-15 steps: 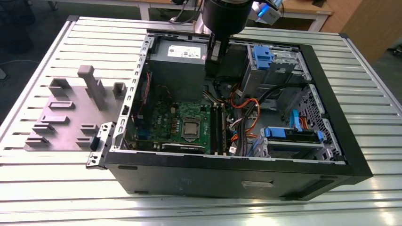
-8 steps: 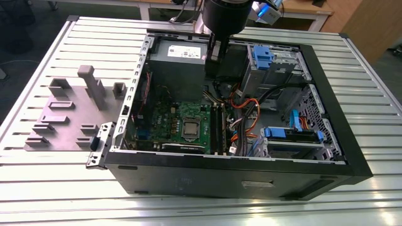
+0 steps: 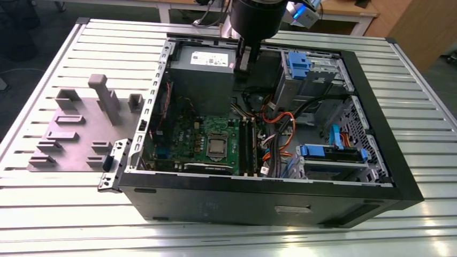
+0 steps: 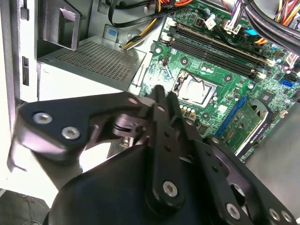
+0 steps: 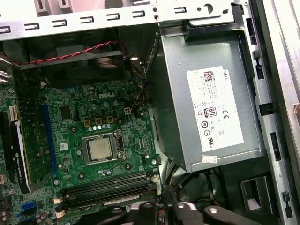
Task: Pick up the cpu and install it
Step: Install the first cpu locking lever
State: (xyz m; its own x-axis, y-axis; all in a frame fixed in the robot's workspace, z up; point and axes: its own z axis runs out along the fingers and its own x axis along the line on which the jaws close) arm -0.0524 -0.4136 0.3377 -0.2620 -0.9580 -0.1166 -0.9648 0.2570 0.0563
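Second wrist view: black linkage gripper (image 4: 161, 101) has its fingers slightly open, nothing between them that I can see. It hangs over the open black desktop computer case (image 3: 271, 206), close beside the edge of the grey metal power supply box (image 5: 206, 108) and well above the green motherboard (image 5: 93, 131).

The cpu (image 5: 100, 149), a small flat square chip with dull silver-grey metal top, lies flat in the shiny metal socket frame (image 5: 117, 149) on the motherboard, top face up. Square, so no real long axis; its edges run parallel with the socket frame and the black memory slots (image 5: 108, 185) beside it.

My read: the chip looks seated already, so pick and place appear done and the gripper is away from it. Can't tell whether the socket latch is closed. The next move calls for confirming seating first.

Grey plastic fixture plate (image 3: 78, 134) sits on the slatted aluminium table (image 3: 64, 214), just beside the case on the exterior view's left.
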